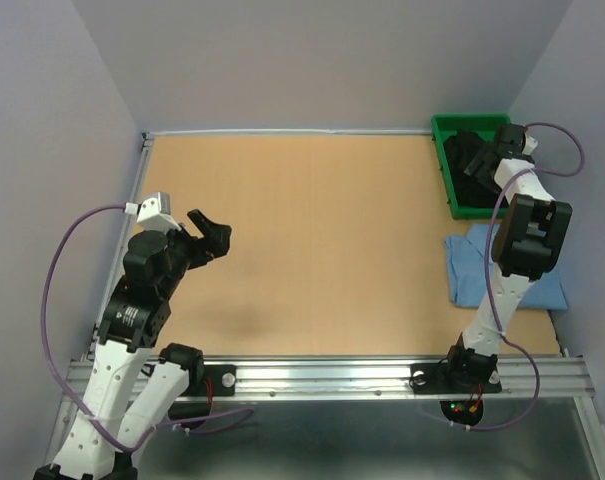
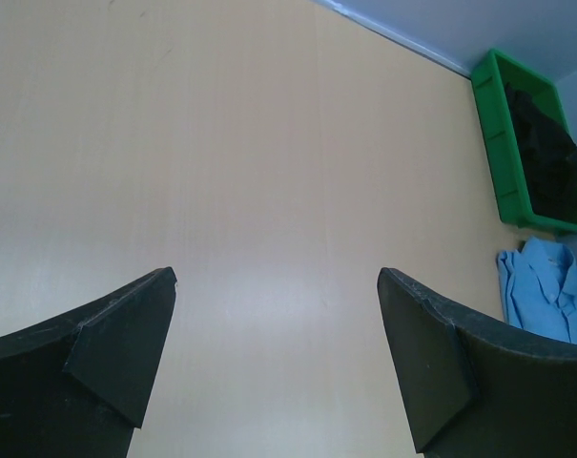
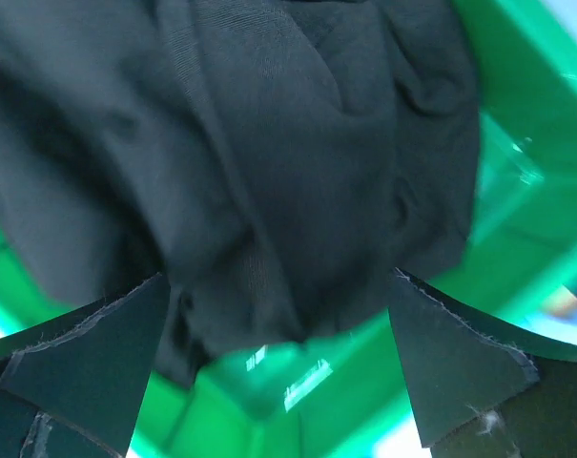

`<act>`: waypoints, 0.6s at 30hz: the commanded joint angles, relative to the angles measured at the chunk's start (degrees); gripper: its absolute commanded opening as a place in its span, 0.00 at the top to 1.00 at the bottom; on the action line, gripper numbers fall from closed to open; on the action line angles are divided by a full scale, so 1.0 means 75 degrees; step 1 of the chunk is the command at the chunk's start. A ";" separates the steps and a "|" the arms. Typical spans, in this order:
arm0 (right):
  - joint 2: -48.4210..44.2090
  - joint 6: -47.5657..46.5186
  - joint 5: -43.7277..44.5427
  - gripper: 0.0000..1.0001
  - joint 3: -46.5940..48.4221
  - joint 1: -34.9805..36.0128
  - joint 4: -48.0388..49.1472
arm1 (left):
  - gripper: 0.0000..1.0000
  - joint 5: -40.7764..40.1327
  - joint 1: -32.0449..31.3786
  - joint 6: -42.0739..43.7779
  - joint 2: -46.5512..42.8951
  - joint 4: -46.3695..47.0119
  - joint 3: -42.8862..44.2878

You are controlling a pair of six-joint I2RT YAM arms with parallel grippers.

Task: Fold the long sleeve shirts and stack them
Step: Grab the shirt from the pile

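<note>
Right end effector (image 3: 279, 277), jaws spread, hangs over black shirt (image 3: 269, 143) in tray (image 1: 470, 120) at one o'clock; left end effector (image 2: 277, 272), likewise spread, at nine; blue shirt (image 1: 469, 265) at three.

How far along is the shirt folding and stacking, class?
Done: the light blue shirt lies roughly folded on the table. In hand: the open right gripper hovers at the black shirt in the green tray, not gripping. To do: fold the black shirt, stack both.

My left gripper (image 2: 277, 358) spread wide above tan table (image 2: 221, 143). Far right corner: green tray (image 2: 495, 124), black shirt (image 2: 544, 138) inside. Just nearer than tray, light blue shirt (image 2: 547, 294) on table.
</note>
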 commanded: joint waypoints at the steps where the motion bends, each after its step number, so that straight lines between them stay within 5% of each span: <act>1: 0.0406 0.0131 -0.0161 0.00 0.0404 -0.0097 0.1179 | 0.01 -0.0504 -0.0030 -0.0670 0.0343 0.0719 -0.0109; 4: 0.0921 0.0143 -0.0266 0.05 0.0288 -0.0155 0.1764 | 0.01 -0.0740 -0.0030 -0.0802 0.0356 0.0660 -0.0050; 7: 0.0993 0.0061 -0.0499 0.20 -0.0005 -0.0156 0.2210 | 0.01 -0.0493 -0.0030 -0.0357 -0.0100 0.1034 -0.0213; 10: 0.0900 -0.0126 -0.0828 0.59 -0.0240 -0.0156 0.2807 | 0.01 -0.0610 -0.0030 -0.0087 -0.0558 0.1550 -0.0624; 11: 0.0783 -0.0208 -0.0840 0.91 -0.0264 -0.0156 0.2867 | 0.01 -0.0773 -0.0018 -0.0097 -0.0582 0.1586 -0.0717; 12: 0.0655 -0.0278 -0.0887 0.99 -0.0275 -0.0156 0.2914 | 0.01 -0.0810 -0.0030 -0.0063 -0.0524 0.1609 -0.0741; 18: -0.0271 -0.1132 -0.1484 0.99 -0.0112 -0.0062 0.3418 | 0.01 -0.0845 -0.0018 0.0102 0.0167 0.1785 -0.0824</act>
